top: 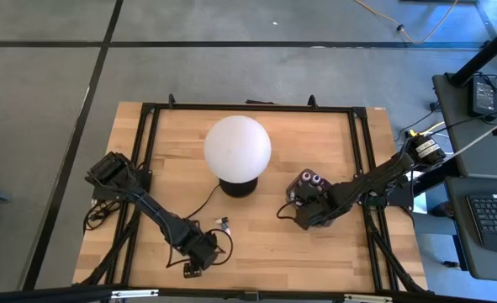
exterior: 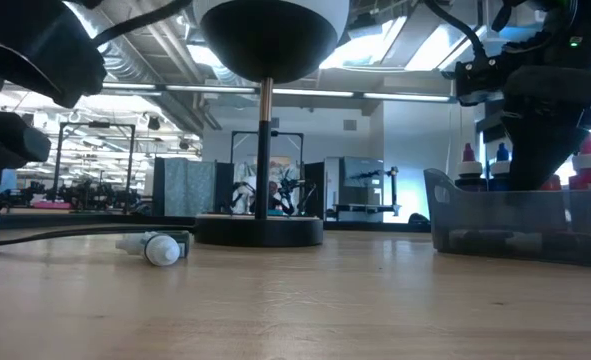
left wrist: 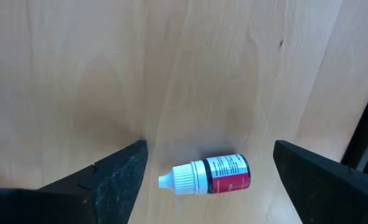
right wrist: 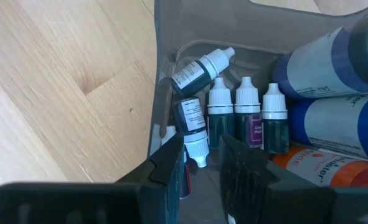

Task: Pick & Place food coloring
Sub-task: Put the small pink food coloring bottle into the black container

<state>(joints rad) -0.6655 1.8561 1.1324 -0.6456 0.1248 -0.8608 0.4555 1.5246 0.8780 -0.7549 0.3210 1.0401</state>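
Lying between the left jaws (left wrist: 205,171), a red bottle (left wrist: 207,175).

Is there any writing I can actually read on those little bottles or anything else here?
"meister": end of a word on the orange-labelled large bottle in the tray.
"E": lone letter at the picture's edge on the blue large bottle.
Purple-labelled small bottle: print too small to read.
Dark small bottles beside the right gripper: white labels, print too small.
Red food coloring bottle lying on the table between the left gripper's fingers: label print blurred.
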